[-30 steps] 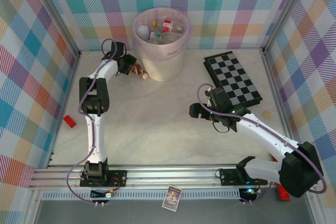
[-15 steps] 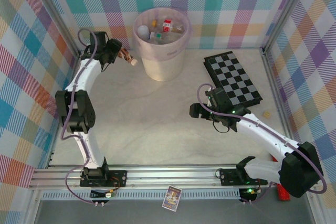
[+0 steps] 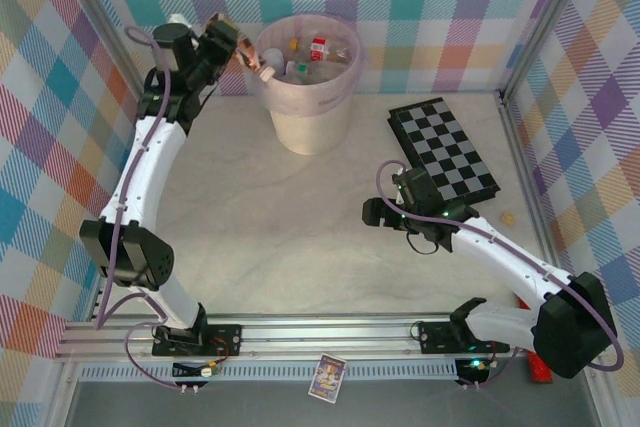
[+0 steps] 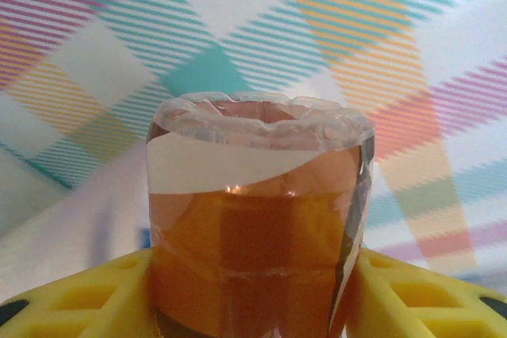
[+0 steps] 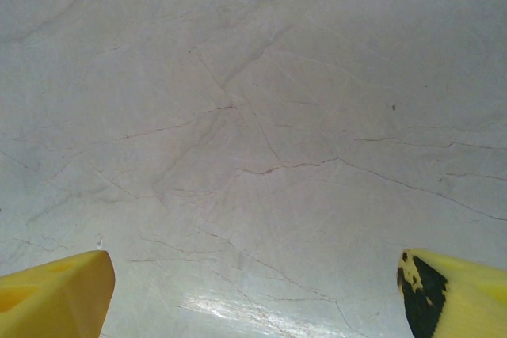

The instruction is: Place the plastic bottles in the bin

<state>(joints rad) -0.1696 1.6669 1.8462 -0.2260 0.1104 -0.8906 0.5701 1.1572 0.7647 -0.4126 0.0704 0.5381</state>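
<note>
at the back of the table [image 3: 280, 237] the bin [image 3: 310, 125] sits against the wall, several bottles [image 3: 310, 52] already lying in its pink liner. i have the right gripper [image 3: 375, 212] low over bare tabletop, jaws spread wide and empty, out of the way. the left gripper [image 3: 235, 47] is raised by the bin's left rim, yellow fingers [image 4: 79, 298] clamped across a brown bottle [image 4: 257, 219]. its far end just reaches the rim, so i judge it needs more reach inward before letting go.
</note>
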